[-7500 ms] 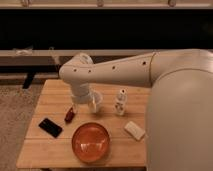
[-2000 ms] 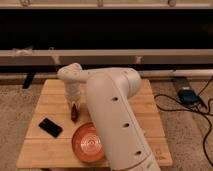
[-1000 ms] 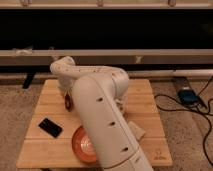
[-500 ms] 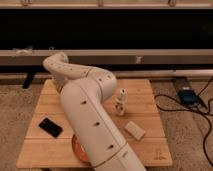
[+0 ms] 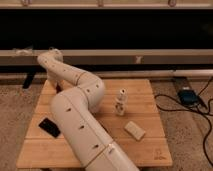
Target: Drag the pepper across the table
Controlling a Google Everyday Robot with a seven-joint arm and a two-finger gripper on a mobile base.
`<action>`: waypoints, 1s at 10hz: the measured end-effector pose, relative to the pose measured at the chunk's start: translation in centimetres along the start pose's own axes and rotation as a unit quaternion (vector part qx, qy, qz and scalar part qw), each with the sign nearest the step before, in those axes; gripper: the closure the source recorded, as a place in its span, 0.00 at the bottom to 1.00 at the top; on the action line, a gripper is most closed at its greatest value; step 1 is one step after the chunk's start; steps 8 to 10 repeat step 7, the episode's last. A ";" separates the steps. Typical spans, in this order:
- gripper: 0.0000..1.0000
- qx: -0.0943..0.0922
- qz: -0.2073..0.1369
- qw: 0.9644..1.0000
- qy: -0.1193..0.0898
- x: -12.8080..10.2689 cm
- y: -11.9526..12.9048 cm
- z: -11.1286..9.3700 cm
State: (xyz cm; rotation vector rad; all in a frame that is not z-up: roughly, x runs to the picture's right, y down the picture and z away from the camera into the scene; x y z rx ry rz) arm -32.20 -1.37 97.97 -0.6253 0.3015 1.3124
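Gripper [image 5: 56,86] at the far left of the light-wood plank table [image 5: 150,90], flat black phone [image 5: 49,127] near-left, small white bottle [image 5: 120,102] right of centre, pale rectangular block [image 5: 135,130] in front of it.

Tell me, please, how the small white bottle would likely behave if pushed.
The small white bottle stands upright and narrow, so a high push would probably tip it. It looks small, so likely light, and may slide on the plank table if pushed low. The gripper is at the table's far-left edge, apart from it.
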 end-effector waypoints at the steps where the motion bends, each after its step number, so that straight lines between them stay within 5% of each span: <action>1: 0.20 -0.010 -0.015 1.000 0.001 -0.1 0.2 -0.2; 4: 0.20 -0.042 -0.051 0.998 0.003 0.5 0.1 -1.4; 10: 0.20 -0.044 -0.054 0.998 0.003 0.6 0.5 -1.3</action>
